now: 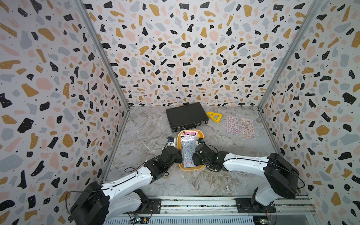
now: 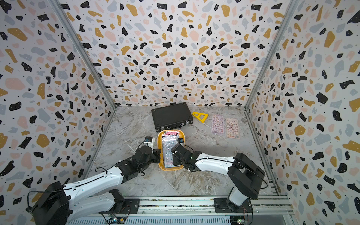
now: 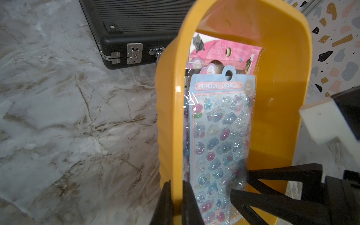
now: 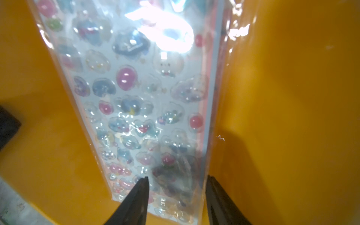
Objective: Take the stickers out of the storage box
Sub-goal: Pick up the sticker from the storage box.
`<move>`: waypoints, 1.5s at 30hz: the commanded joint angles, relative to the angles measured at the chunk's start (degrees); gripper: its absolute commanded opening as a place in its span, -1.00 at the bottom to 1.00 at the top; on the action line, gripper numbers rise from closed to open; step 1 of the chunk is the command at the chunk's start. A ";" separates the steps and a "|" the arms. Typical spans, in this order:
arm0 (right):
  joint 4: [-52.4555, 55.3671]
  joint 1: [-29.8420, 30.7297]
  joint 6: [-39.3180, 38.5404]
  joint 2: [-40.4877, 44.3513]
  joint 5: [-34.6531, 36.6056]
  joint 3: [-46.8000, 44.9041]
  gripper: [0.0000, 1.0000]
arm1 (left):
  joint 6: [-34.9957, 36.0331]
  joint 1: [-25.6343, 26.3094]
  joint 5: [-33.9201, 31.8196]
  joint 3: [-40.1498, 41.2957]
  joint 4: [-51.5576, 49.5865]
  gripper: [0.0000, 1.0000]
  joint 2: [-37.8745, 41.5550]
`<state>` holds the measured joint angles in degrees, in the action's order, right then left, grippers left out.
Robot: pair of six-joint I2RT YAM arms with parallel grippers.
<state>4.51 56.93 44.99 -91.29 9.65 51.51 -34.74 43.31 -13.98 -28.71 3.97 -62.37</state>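
**While two arms meet at mid-table**

Where the left wall (image 1: 48,87) rises, matte panels speckled with black, ochre, pink and grey blotches close in a tabletop (image 1: 148,132) of glossy grey-white marble pattern, veined in brown. At its middle the left gripper (image 3: 176,192) has its black jaws clamped shut on the side wall of the yellow tray (image 3: 282,87), a smooth, shallow plastic box with rounded corners. Behind the tray lies a black ribbed briefcase (image 1: 186,116) with metal latches.

Inside the tray the sticker sheets (image 1: 187,152) lie flat in a stack. On top is a blue sheet (image 3: 220,126) in crinkly clear film, covered with puffy, shiny bubble shapes, and a pink sheet (image 1: 190,133) shows beyond its far end. The right gripper (image 4: 177,178) hangs low over the near end with its jaws apart and grips nothing. One tip is above the film and the other at the sheet's edge. Whether they touch it I cannot tell.

Further right lie a yellow plastic triangle ruler (image 1: 214,116) and then two loose sheets (image 1: 232,124), side by side on the marble, well apart from the tray.
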 commanded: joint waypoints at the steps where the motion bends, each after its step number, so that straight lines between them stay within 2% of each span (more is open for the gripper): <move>1: 0.76 -0.06 0.62 -0.73 0.25 2.38 0.05 | -0.44 0.24 0.18 -1.69 3.42 -1.00 1.72; 7: -2.46 -0.22 1.05 -0.74 -3.21 1.59 0.02 | -0.55 0.33 0.27 -1.75 3.28 -1.00 1.53; 23: -10.72 -3.08 4.95 5.42 -20.44 -4.57 -0.40 | -0.68 0.29 0.04 -2.40 2.39 -1.00 0.96; 31: -11.48 -3.80 4.85 8.83 -26.04 -6.57 -0.59 | -0.68 0.37 0.08 -2.80 2.11 -1.00 0.07; 37: -9.62 -3.77 4.47 9.16 -26.79 -5.76 -0.72 | -0.74 0.26 0.42 -3.09 2.27 -1.00 -0.87; 43: -9.00 -3.76 4.39 6.42 -26.50 -3.84 -0.72 | -0.68 0.36 0.85 -3.11 2.71 -1.00 -1.44; 45: -8.19 -3.76 4.11 5.80 -25.74 -3.24 -0.84 | -0.59 0.37 0.79 -3.17 2.71 -1.00 -1.44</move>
<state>-5.50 53.10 49.69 -84.71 -16.08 45.98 -35.16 43.38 -13.78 -29.08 2.59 -63.79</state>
